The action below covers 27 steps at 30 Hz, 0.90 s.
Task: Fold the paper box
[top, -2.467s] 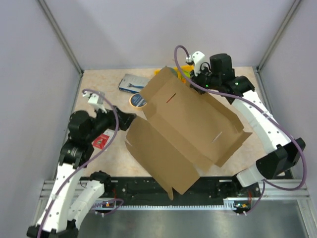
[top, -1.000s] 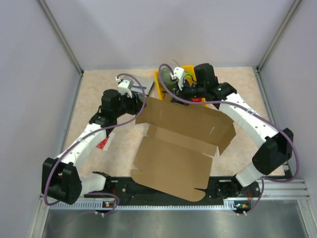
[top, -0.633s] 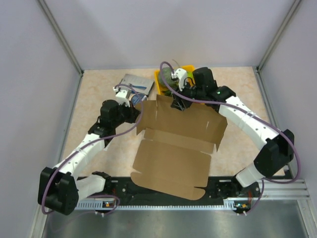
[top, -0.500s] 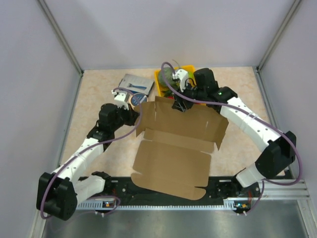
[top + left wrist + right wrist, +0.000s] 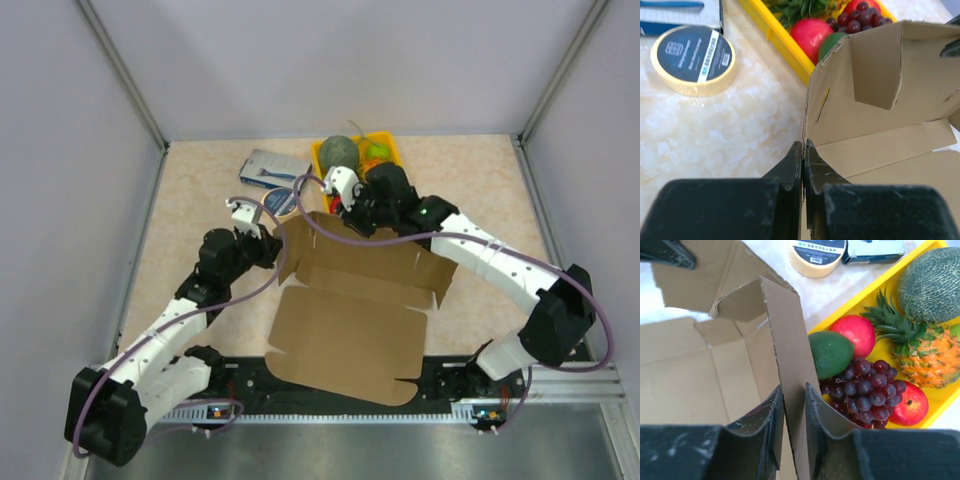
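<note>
The paper box [image 5: 345, 330] is a brown cardboard sheet. Its base lies flat at mid-table and its far and left walls are raised. My left gripper [image 5: 272, 245] is shut on the upright left wall. In the left wrist view the fingers [image 5: 804, 143] pinch the cardboard edge [image 5: 890, 95] with no gap. My right gripper [image 5: 352, 215] is at the far wall. In the right wrist view its jaws [image 5: 794, 386] stand narrowly apart astride that tilted wall [image 5: 782, 335], which passes between them.
Just behind the far wall stands a yellow fruit tray [image 5: 318, 158] [image 5: 865, 295] [image 5: 775, 35] holding a melon [image 5: 340, 152], grapes and other fruit. A tape roll [image 5: 280, 200] [image 5: 693, 59] and a blue-grey packet [image 5: 265, 165] lie at the far left. Walls enclose the table.
The left gripper closed on the left wall edge and moved down. The right gripper opened, shifted left along the far wall and narrowed around it. The fruit tray is now uncovered.
</note>
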### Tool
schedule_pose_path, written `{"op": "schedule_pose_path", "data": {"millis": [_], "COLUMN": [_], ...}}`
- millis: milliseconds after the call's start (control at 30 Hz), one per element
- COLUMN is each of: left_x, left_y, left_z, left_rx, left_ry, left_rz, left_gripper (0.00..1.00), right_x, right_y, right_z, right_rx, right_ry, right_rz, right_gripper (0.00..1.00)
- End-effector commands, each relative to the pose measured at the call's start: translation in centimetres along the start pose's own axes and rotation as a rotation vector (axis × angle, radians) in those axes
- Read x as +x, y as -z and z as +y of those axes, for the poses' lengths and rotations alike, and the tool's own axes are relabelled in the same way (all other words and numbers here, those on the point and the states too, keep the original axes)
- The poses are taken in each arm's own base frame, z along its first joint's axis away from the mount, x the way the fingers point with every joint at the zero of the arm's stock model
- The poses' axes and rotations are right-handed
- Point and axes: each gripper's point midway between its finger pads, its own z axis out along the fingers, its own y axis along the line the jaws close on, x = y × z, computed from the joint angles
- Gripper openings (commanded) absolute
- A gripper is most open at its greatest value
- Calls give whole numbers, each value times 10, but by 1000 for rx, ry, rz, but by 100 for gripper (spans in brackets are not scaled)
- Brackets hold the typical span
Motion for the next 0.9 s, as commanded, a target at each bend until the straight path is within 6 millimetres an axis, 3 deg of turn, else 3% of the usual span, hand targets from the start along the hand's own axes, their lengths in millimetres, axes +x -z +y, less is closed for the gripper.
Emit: {"op": "schedule_pose_path", "data": {"millis": [0, 133, 200, 233, 267, 333, 400, 433, 467, 533, 633, 733, 767, 867], "left_x": [-18, -3, -3, 4, 3, -1, -6, -6, -5, -11, -11, -11, -12, -9], "left_y": [6, 10, 13, 14, 15, 18, 22, 23, 24, 26, 26, 25, 24, 25], "left_z": [-7, -3, -2, -1, -1, 0, 1, 4, 6, 8, 9, 10, 11, 14], "left_rx": [-1, -22, -24, -29, -32, -39, -49, -67, -75, -87, -96, -99, -101, -110], "left_ry": [-2, 33, 40, 51, 53, 50, 39, 32, 27, 19, 16, 18, 19, 23], "left_rz": [-103, -97, -120, -115, -124, -150, -172, -175, -179, -214, -220, -225, -233, -237], "left_gripper": [0, 0, 0, 0, 0, 0, 0, 0, 0, 0, 0, 0, 0, 0], "right_x": [-12, -2, 1, 5, -8, -10, -11, -14, -16, -26, -42, -44, -24, -25], "right_y": [15, 18, 16, 15, 20, 35, 56, 80, 90, 117, 133, 147, 144, 149], "right_z": [-15, -4, 2, 6, 8, 13, 8, 12, 16, 27, 46, 41, 45, 41], "right_rx": [220, 246, 235, 223, 215, 242, 308, 326, 317, 286, 174, 226, 286, 318], "right_ry": [90, 119, 97, 17, -29, -196, -361, -540, -609, -833, -1034, -1322, -1405, -1707], "right_rz": [-71, -114, -110, -95, -113, -119, -120, -137, -153, -224, -279, -306, -218, -256], "right_gripper": [18, 5, 9, 25, 33, 49, 52, 57, 59, 99, 99, 99, 99, 99]}}
